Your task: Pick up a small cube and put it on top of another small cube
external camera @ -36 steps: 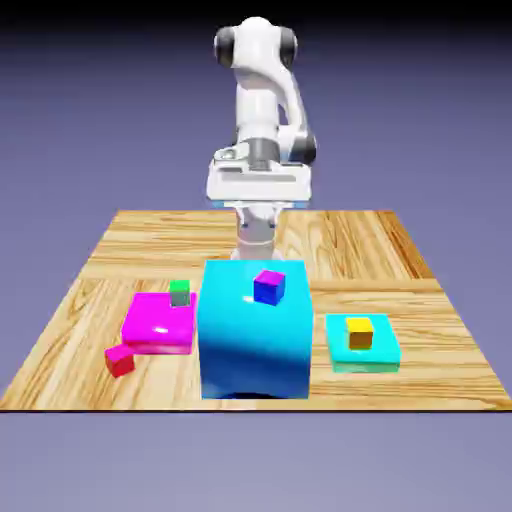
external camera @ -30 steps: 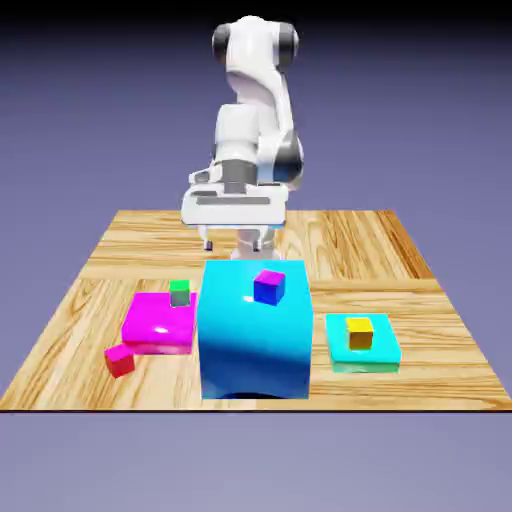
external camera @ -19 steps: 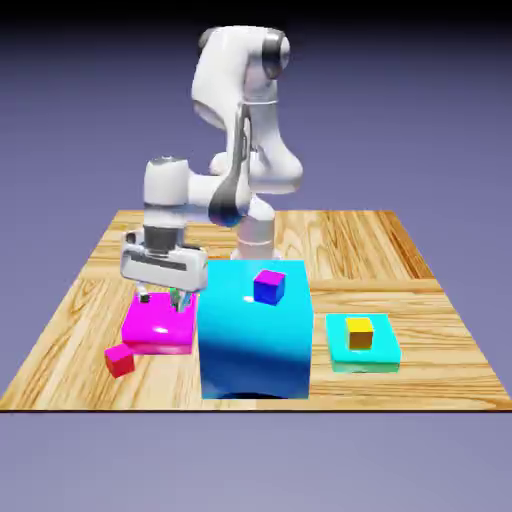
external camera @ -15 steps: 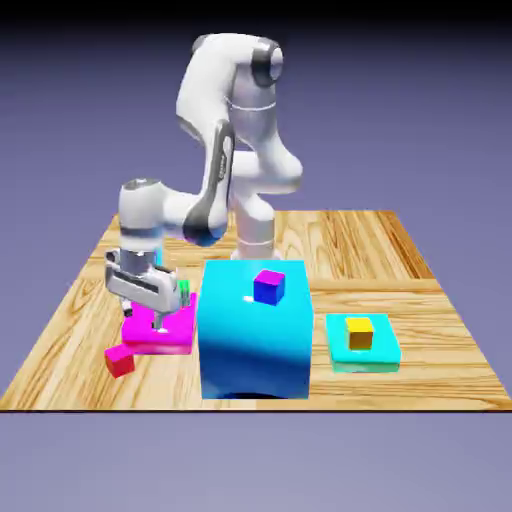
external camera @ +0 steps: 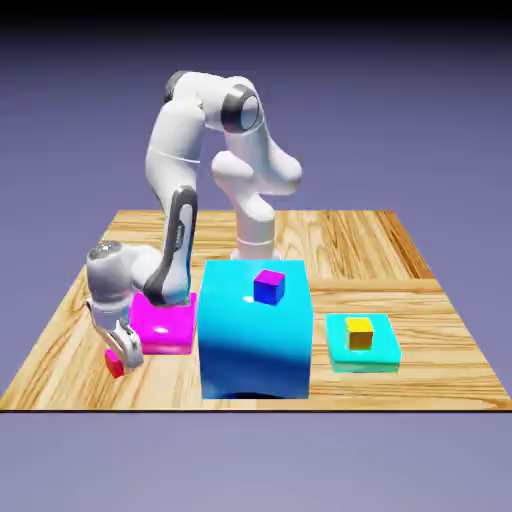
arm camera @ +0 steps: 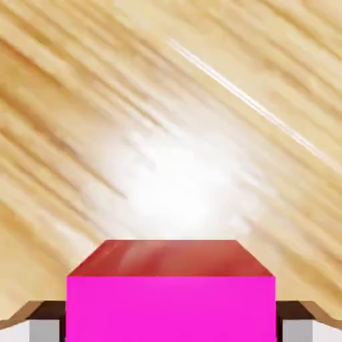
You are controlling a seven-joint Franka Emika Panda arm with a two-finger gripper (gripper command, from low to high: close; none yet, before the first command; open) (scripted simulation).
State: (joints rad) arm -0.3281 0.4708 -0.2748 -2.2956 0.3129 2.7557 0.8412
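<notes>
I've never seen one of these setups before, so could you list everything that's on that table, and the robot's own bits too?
Table: one, light wood planks.
Big block: one, cyan, table's middle.
Blue cube: one, magenta top, on the big block.
Flat slab: one, magenta, to the exterior view's left of the big block.
Flat pad: one, cyan, to the exterior view's right.
Yellow-orange cube: one, on the flat pad.
Small red cube: one, on the wood, between the fingertips.
Green-topped cube: not visible, perhaps behind the arm.
Arm: one, white.
Hand: one, lowered at the red cube.
</notes>
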